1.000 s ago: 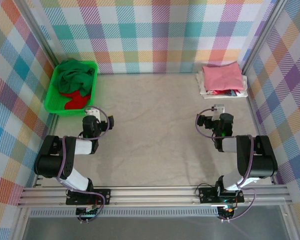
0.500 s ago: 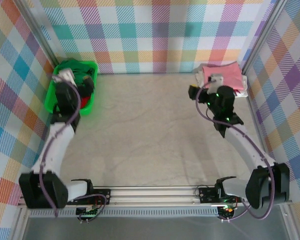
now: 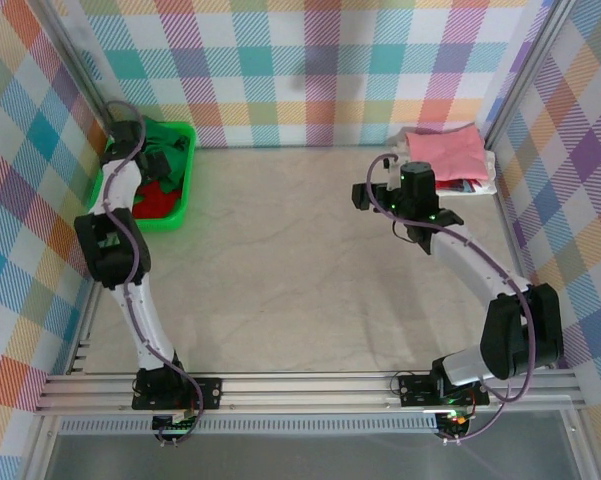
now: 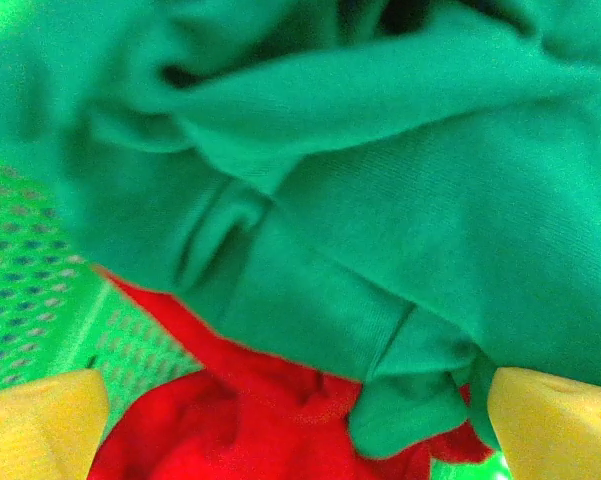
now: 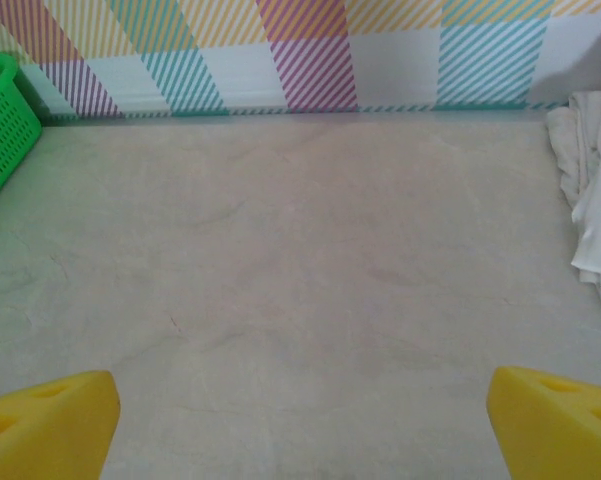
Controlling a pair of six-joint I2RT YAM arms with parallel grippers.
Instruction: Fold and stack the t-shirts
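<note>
The left gripper [image 4: 298, 425] hangs over the basket with its jaws spread wide, a yellow fingertip [image 4: 40, 420] in each lower corner of the left wrist view, and no cloth is pinched between them. Close beneath it lies the dark green t-shirt [image 4: 380, 200], crumpled in deep folds. One small fold reaches down just beside the right-hand fingertip; whether it touches is not clear. Under the green cloth, and showing on its near side, lies the red t-shirt [image 4: 240, 430]. Both shirts sit in the bright green basket [image 3: 185, 135], which stands at the far left corner of the table [image 3: 300, 270].

The right gripper [image 5: 300, 420] is likewise wide open and empty. It hovers above bare table on the far right side and points toward the checked wall [image 5: 310, 50]. Just to its right the folded pink t-shirt [image 3: 445, 152] lies on top of a small stack in the far right corner, with white cloth [image 5: 590, 200] showing at the stack's edge.
</note>
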